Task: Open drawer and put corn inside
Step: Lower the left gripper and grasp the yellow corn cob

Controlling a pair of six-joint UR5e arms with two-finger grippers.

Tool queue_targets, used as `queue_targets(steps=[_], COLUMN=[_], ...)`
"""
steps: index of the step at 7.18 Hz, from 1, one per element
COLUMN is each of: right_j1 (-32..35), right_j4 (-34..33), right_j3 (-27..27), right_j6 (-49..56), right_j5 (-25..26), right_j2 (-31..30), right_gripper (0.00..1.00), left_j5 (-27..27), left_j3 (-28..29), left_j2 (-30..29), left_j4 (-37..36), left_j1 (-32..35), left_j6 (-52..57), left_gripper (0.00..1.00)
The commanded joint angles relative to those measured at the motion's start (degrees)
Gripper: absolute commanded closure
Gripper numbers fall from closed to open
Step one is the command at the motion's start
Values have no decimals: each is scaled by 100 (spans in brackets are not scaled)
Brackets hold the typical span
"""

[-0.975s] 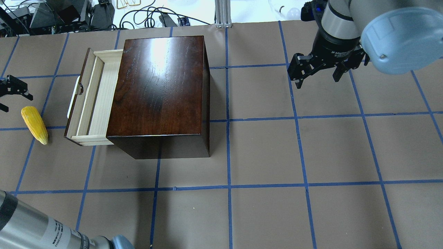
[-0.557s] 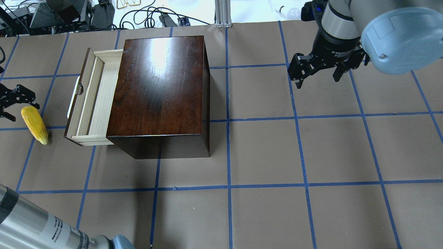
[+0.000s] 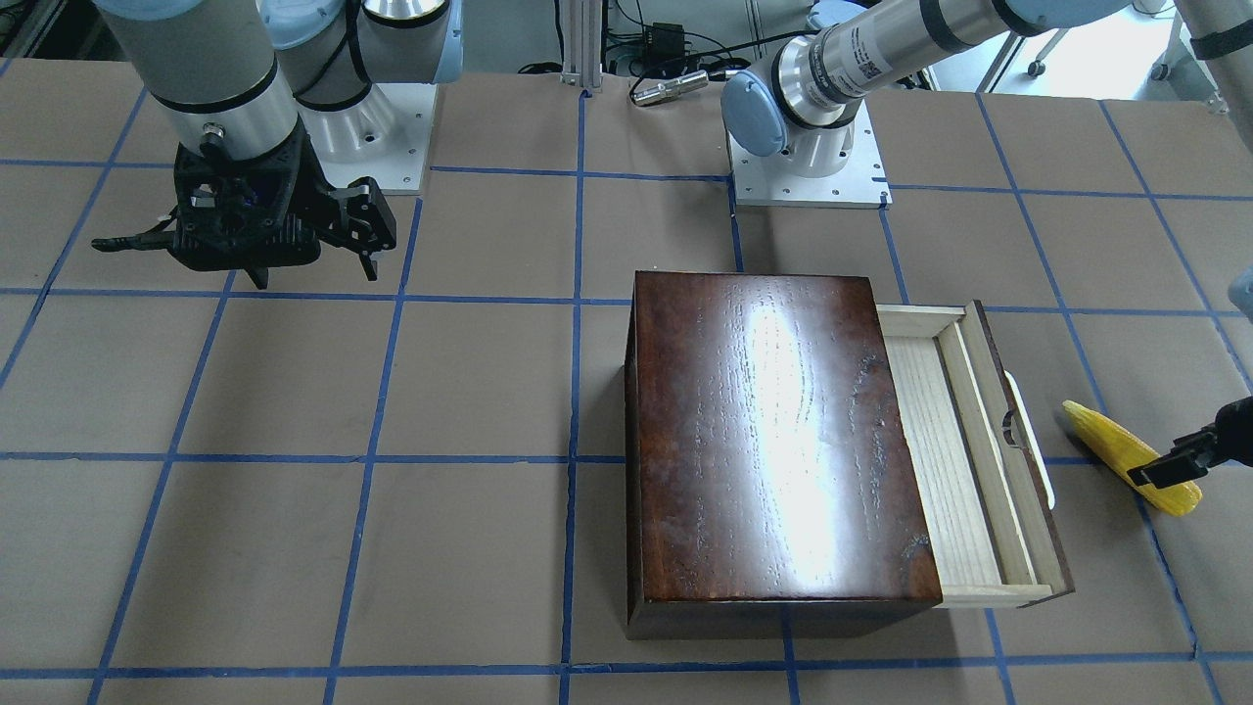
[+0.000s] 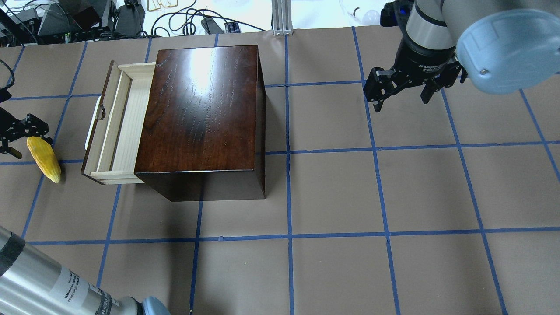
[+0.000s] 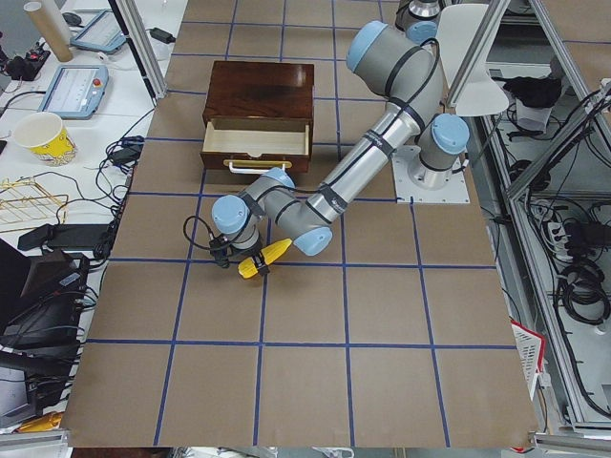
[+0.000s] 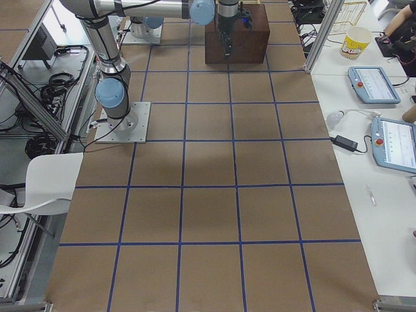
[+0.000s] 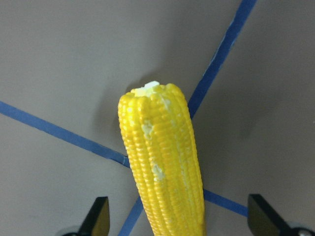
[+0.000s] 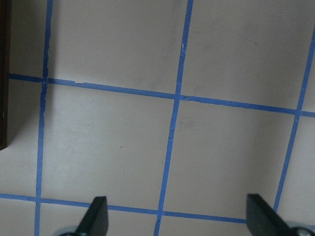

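Observation:
The yellow corn [image 4: 45, 161] lies on the table to the left of the dark-brown box [image 4: 205, 109] in the top view, to its right in the front view [image 3: 1111, 446], and also shows in the left wrist view [image 7: 162, 162]. The drawer [image 4: 118, 127] is pulled open, its pale-wood tray empty and its white handle facing the corn. My left gripper [image 4: 27, 142] is open, low over the corn's thick end, with one finger on each side [image 7: 179, 219]. My right gripper [image 4: 402, 100] is open and empty, above bare table to the right of the box [image 8: 179, 219].
The table is brown paper with a blue tape grid. Cables and equipment [image 4: 87, 17] lie past its far edge. The two arm bases [image 3: 812, 166] stand behind the box. A side table with a yellow cup [image 5: 43, 138] is beyond the left end.
My left gripper has moved toward the corn and now straddles its thick end. The right arm, the drawer and the corn have not moved.

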State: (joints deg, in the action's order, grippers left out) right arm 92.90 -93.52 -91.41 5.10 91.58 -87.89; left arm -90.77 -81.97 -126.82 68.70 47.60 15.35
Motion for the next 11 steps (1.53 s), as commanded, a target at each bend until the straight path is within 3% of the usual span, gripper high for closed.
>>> queue_targets(steps=[1, 3, 4, 5, 8, 11], right_j1=[-17, 0, 0, 0, 0, 0], right_j4=[0, 0, 0, 0, 0, 0], right_j3=[0, 0, 0, -9, -9, 0], right_j6=[0, 0, 0, 0, 0, 0], right_j5=[0, 0, 0, 0, 0, 0], right_j2=[0, 0, 0, 0, 0, 0], right_gripper=[0, 0, 0, 0, 0, 0], left_j5=[7, 68, 86, 103, 112, 42], left_j3=[15, 41, 67, 67, 155, 795], left_j2=[-141, -237, -247, -221, -2, 551], left_j4=[-94, -199, -208, -217, -217, 307], left_j1=[4, 4, 4, 4, 100, 636], left_j6=[3, -41, -41, -6, 74, 170], left_gripper=[0, 0, 40, 99, 100, 100])
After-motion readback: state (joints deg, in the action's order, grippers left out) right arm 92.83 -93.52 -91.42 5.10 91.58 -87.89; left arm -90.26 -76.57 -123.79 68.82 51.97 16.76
